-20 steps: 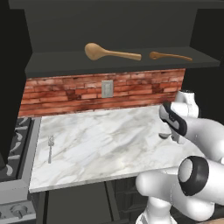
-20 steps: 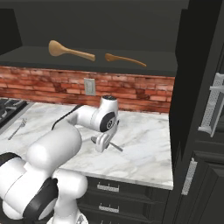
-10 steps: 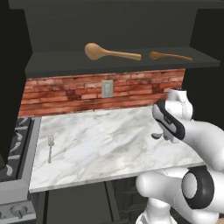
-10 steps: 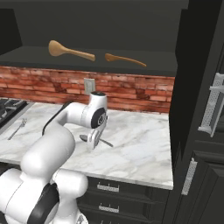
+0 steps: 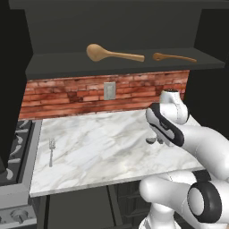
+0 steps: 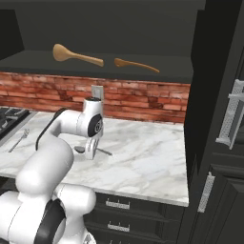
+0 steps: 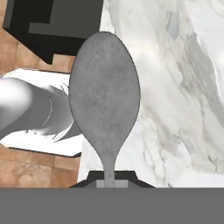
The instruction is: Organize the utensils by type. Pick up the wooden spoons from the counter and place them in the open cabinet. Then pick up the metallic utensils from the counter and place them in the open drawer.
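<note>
Left base view: we see the wide white grey-veined marble counter (image 5: 103, 152) under the dark grey open upper cabinet (image 5: 53, 67); on the cabinet shelf lie the large light-tan wooden spoon (image 5: 112, 53) and, beside it toward the right end, the small thin orange-brown wooden spoon (image 5: 172, 57). The small silver-grey metal fork (image 5: 51, 150) lies on the counter near its stove-side end. The two-finger gripper (image 5: 154, 139) hangs above the counter's right part, a grey spoon bowl peeking out. Right base view: we see the gripper (image 6: 90, 148) above the counter (image 6: 152, 162), clamped on the small silver metal spoon (image 6: 95, 150); fork (image 6: 19, 139) near the counter's far left end. Hand view: the metal spoon's (image 7: 105, 100) neck is pinched between the finger tips, its bowl pointing away, above the counter's (image 7: 175, 87) edge.
</note>
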You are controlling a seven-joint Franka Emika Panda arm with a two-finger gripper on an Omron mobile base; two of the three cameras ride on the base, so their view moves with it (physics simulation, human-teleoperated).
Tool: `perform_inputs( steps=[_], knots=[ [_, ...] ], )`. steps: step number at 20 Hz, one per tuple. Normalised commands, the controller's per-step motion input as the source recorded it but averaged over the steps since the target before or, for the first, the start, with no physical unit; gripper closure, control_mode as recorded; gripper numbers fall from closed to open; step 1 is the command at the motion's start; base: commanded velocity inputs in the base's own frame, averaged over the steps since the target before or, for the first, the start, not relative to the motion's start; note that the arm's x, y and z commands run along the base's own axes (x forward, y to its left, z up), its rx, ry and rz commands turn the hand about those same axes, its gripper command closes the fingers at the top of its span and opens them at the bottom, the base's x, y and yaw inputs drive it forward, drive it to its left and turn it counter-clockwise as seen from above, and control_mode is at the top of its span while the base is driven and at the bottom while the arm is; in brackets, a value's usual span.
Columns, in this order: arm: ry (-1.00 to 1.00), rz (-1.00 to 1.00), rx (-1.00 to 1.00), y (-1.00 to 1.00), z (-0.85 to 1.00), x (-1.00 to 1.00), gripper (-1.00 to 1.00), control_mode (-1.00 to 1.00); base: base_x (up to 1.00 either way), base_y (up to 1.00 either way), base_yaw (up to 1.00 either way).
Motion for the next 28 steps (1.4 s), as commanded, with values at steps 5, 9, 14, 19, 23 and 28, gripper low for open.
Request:
perform_inputs(
  steps=[5, 9, 14, 19, 23, 28],
  knots=[
    [0.0, 0.14, 0.0, 0.41, 0.05, -0.04, 1.0, -1.0, 0.0, 0.0, 0.0],
    [0.0, 0.14, 0.0, 0.42, 0.02, -0.04, 1.0, -1.0, 0.0, 0.0, 0.0],
    [0.0, 0.13, 0.0, 0.44, 0.01, -0.01, 1.0, -1.0, 0.0, 0.0, 0.0],
    [0.0, 0.11, 0.08, 0.42, -0.03, -0.11, 1.0, -1.0, 0.0, 0.0, 0.0],
    [0.0, 0.1, 0.18, 0.43, -0.08, -0.17, 1.0, -1.0, 0.0, 0.0, 0.0],
    [0.0, 0.08, 0.15, 0.49, -0.08, -0.13, 1.0, -1.0, 0.0, 0.0, 0.0]
  ],
)
